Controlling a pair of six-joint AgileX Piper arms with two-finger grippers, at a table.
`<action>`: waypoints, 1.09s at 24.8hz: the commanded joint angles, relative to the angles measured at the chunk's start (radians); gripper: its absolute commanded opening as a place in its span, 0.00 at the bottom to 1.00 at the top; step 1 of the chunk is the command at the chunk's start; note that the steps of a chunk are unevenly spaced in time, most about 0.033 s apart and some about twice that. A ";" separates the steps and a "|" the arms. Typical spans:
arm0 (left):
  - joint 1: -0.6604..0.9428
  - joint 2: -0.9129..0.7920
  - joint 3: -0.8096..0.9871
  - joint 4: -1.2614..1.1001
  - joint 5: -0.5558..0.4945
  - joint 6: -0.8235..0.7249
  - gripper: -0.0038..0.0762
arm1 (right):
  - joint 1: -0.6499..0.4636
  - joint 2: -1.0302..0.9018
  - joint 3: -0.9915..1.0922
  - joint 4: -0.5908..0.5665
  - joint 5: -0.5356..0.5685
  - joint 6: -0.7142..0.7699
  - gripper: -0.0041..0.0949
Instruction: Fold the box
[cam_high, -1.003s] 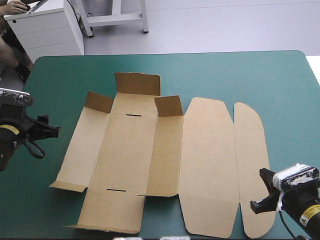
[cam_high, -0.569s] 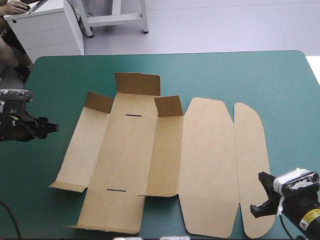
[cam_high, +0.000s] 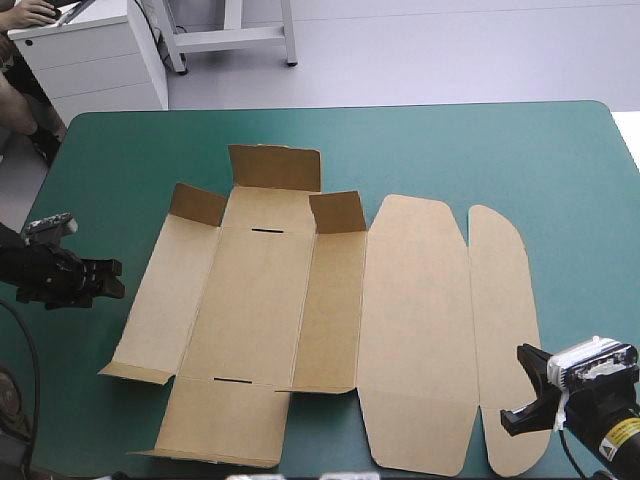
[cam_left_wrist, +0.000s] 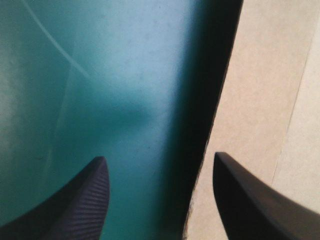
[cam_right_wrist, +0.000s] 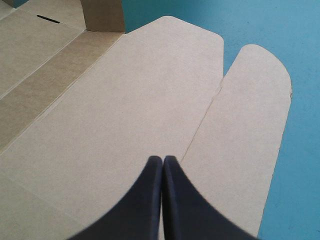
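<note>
Desk (cam_high: 520, 150) with teal-green cover, seen whole only in the high view. The box (cam_high: 330, 300) lies as a cut brown sheet across the desk's middle, reaching close to the near edge. It is mostly flat. Three short flaps (cam_high: 275, 167) stand raised on its far side, and the lid panels lie level toward the desk's right edge, ending in a rounded tuck flap (cam_high: 505, 330).

The left gripper (cam_high: 108, 278) sits low near the desk's left edge, just beside the sheet. Its wrist view alone shows the fingers well apart (cam_left_wrist: 160, 160), one over the cover and one over the board, with the box's shadowed left edge (cam_left_wrist: 212, 125) running between them.

The right gripper (cam_high: 520, 385) is at the near right corner. Only its wrist view shows the fingers pressed together (cam_right_wrist: 163, 159), empty, above the crease between lid and tuck flap. That view also catches one narrow slot (cam_right_wrist: 48, 19).
</note>
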 joint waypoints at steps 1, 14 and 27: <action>-0.005 0.004 -0.015 -0.070 0.054 0.021 0.58 | -0.004 0.010 -0.025 -0.010 -0.074 -0.008 0.02; -0.079 0.031 0.091 -0.098 0.141 0.070 0.58 | -0.004 0.010 -0.025 -0.010 -0.074 -0.010 0.02; -0.208 0.029 0.147 -0.177 0.141 0.077 0.58 | -0.004 0.010 -0.025 -0.010 -0.050 -0.018 0.02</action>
